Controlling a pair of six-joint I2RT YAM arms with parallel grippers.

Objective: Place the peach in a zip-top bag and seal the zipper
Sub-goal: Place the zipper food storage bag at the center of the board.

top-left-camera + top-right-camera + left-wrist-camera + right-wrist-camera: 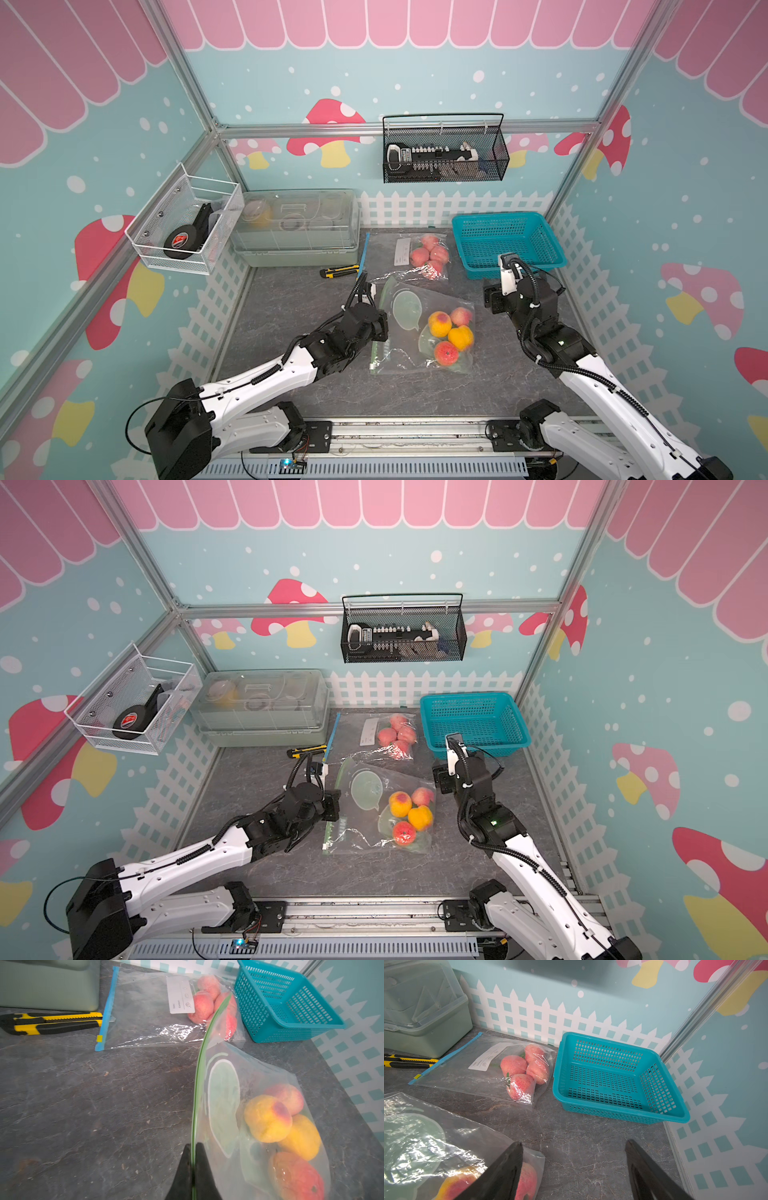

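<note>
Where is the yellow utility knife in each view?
In a top view: utility knife, mid-table, in front of the green box.
In a top view: same place.
Left wrist: beside the box.
Right wrist: partly cut off.
Shared landmark: blue zipper strip by its end.

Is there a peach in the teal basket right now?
No: in the right wrist view the teal basket shows only its bare perforated floor, with no fruit on it.
</note>
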